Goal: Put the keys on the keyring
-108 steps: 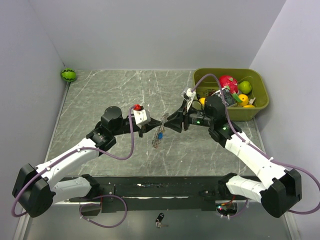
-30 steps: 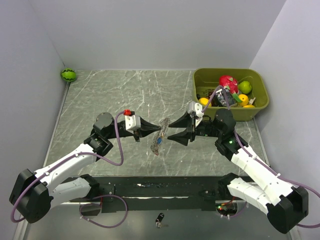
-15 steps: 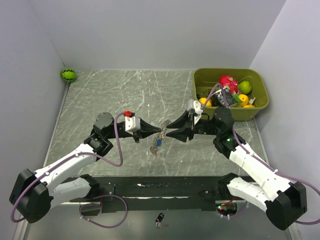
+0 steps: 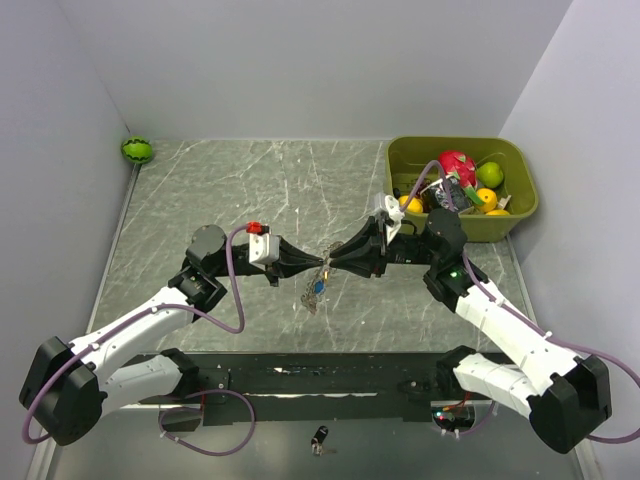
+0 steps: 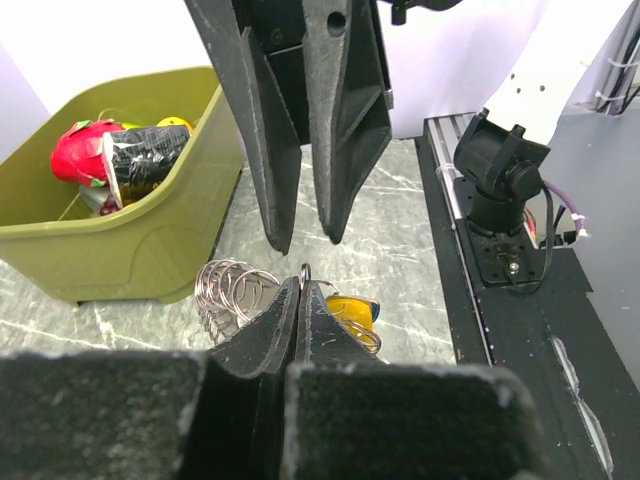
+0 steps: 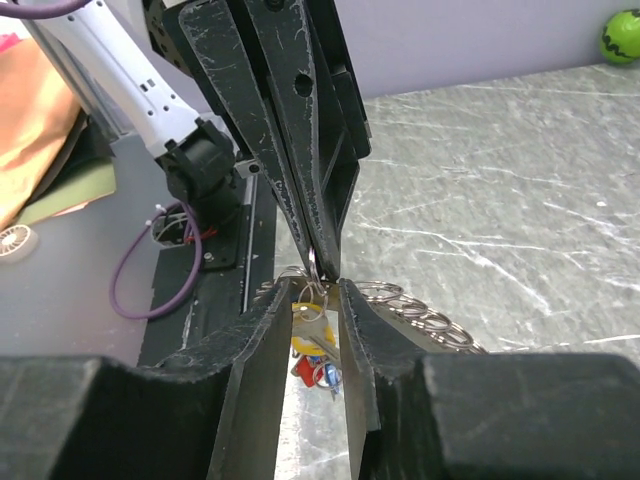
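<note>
The top external camera looks down from above and behind the arms and covers the whole table (image 4: 200, 190). Each wrist camera sights closely along its own fingers. The left gripper (image 5: 302, 288) view faces the bin (image 5: 130, 240). The right gripper (image 6: 318, 290) view faces the left arm's base (image 6: 200, 165). Both wrist views share the keyring (image 5: 228, 290).

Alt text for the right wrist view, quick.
The right gripper has its fingers slightly apart around the top of the keyring, which the shut left gripper pinches from above. Coloured keys hang below. A green ball sits far behind.
</note>
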Robot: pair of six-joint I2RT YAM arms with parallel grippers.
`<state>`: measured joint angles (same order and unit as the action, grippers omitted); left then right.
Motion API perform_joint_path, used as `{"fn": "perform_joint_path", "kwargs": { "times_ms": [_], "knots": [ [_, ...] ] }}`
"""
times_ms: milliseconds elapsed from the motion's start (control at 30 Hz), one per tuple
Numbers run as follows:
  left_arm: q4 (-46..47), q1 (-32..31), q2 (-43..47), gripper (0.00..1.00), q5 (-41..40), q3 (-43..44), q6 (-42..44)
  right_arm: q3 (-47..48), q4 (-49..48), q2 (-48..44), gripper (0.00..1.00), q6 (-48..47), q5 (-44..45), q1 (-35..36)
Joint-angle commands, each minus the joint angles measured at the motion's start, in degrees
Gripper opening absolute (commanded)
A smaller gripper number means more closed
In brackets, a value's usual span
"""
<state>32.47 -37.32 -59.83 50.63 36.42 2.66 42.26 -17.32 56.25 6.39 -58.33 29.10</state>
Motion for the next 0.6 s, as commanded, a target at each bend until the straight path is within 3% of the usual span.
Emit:
{"fn": "perform_joint_path", "kwargs": {
  "times_ms": [0,433,567],
  "knots": [
    [6.55,-0.12,0.33,0.01,2.45,2.16,-1.60,2.74,-3.07,0.35,0.32,0.73,-1.27,0.69],
    [8.40,-0.30,-0.11,0.01,2.89,2.25,-2.22,3.27,-2.98,1.93,0.27,0.90,-1.79,1.75],
    [7.96,-0.38,-0.28,0.01,2.81,2.34,-2.30,3.62,-2.89,2.64,0.19,1.43,-1.70,1.92]
  ]
}}
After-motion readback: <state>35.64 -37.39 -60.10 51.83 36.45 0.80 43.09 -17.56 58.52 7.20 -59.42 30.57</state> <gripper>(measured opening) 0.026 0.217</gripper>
